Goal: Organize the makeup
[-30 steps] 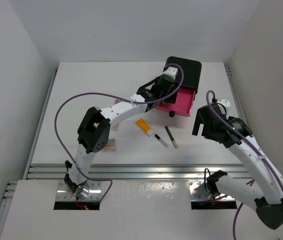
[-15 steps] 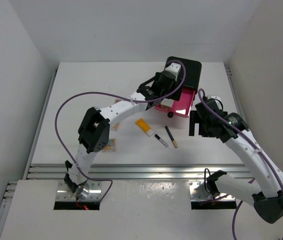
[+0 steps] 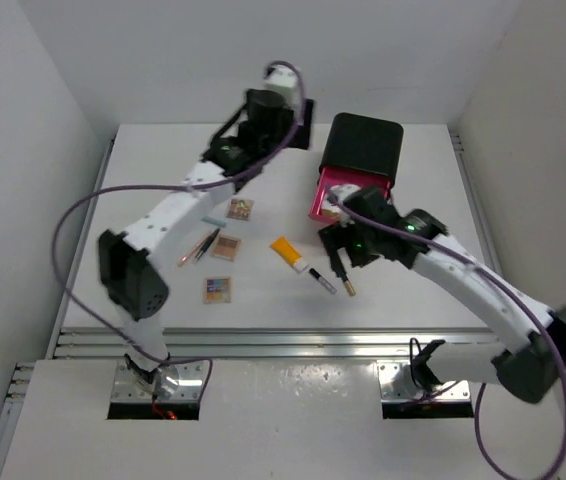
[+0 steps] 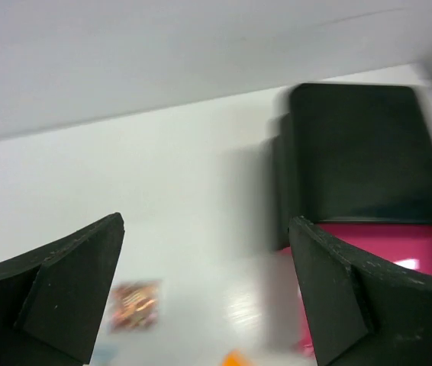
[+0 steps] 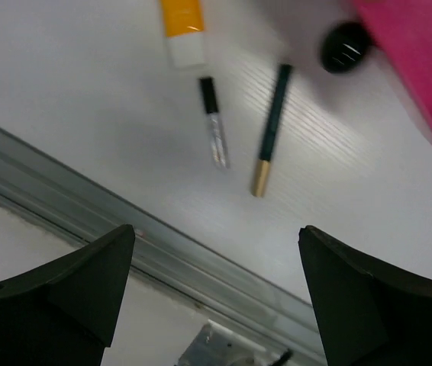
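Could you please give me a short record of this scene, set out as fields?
left gripper: open, empty
right gripper: open, empty, hovering near the gold-tipped stick
pink drawer: pulled out of the black box
orange tube: lying flat beside the silver-tipped stick
palettes: three, loose, left of the orange tube

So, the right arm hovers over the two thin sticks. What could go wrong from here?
1. The gold-tipped stick and the silver-tipped stick lie close together, just ahead of the open right fingers. A grasp may catch both, or push one aside.
2. The open pink drawer and its black knob sit right beside the sticks, so the arm might bump the drawer as it descends.
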Available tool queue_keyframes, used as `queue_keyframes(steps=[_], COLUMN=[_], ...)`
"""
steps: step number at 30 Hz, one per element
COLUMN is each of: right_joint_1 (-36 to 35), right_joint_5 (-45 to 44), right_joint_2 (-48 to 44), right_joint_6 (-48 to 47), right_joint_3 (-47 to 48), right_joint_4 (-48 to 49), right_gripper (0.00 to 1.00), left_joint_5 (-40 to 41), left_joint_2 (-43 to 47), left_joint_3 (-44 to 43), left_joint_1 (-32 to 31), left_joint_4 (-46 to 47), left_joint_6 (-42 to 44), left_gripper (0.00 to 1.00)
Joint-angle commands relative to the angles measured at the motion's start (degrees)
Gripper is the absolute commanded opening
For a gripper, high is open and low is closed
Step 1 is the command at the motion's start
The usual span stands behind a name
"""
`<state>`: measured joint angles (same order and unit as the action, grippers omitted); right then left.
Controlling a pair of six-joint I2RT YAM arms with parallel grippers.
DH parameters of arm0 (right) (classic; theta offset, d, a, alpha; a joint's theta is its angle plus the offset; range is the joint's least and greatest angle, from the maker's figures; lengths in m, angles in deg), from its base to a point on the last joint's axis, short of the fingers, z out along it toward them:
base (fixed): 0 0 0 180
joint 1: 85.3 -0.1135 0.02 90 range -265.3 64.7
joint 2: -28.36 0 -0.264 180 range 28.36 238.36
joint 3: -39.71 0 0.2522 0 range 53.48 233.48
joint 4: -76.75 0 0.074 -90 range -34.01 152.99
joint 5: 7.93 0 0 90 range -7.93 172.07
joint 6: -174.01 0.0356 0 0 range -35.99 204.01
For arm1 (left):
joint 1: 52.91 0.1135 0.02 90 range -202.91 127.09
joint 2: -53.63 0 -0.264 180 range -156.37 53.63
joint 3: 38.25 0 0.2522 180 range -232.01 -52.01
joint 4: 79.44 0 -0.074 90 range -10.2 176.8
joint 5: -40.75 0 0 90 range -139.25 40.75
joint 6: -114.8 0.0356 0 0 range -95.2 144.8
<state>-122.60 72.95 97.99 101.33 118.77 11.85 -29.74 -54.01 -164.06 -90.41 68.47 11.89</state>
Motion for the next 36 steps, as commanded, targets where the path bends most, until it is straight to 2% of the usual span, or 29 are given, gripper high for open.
queue_keyframes(steps=[1,2,4,7,10,15,20,28,31,32,34,35,36], right_joint_1=[-4.5,-5.7,-6.5,-7.1,-7.3,-6.7,-6.6,-5.7,-5.2,-5.2,-5.3,-5.5,-5.9], right_joint_5=[12.5,13.2,13.6,12.0,9.3,7.2,7.1,6.4,7.6,8.2,8.9,8.7,8.7], right_joint_2=[9.2,10.8,16.9,25.0,33.2,40.3,50.4,55.2,55.4,55.5,55.6,55.7,55.6], right_joint_6=[-7.6,-8.0,-9.2,-9.8,-10.1,-11.0,-12.6,-11.4,-10.7,-10.9,-10.9,-10.6,-10.6], right_joint_3=[2.9,3.2,5.0,9.7,13.9,17.7,25.7,26.2,25.8,25.7,25.7,25.8,25.8], right_joint_4=[7.6,9.4,11.9,12.0,11.3,12.9,11.0,10.4,10.7,10.5,10.6,10.5,10.6], right_gripper=[0.89,0.90,0.90,0.92,0.92,0.92,0.92,0.87,0.77,0.68,0.61,0.52,0.47], left_joint_5=[4.8,4.8,6.1,6.1,2.9,1.0,-2.9,-5.3,-6.5,-6.5,-7.1,-7.1,-7.1], left_joint_2=[15.1,20.7,25.7,32.8,36.5,38.2,37.1,35.4,34.8,34.8,34.2,34.2,34.2], left_joint_3=[14.0,17.6,27.5,35.8,39.8,42.4,43.7,43.1,43.1,43.1,42.6,42.6,42.6], left_joint_1=[7.9,9.1,12.4,15.9,17.9,19.8,21.7,23.4,24.0,24.0,24.5,24.5,24.5], left_joint_4=[-0.7,-0.7,-0.7,-2.6,-3.4,-3.4,-3.4,-3.4,-3.4,-3.4,-3.4,-3.4,-3.4], left_joint_6=[2.1,2.1,2.1,0.1,-1.9,-2.5,-5.5,-4.1,-3.4,-3.4,-3.4,-3.4,-3.4], left_gripper=[0.95,0.95,0.95,0.95,0.95,0.95,0.95,0.95,0.95,0.95,0.95,0.95,0.95])
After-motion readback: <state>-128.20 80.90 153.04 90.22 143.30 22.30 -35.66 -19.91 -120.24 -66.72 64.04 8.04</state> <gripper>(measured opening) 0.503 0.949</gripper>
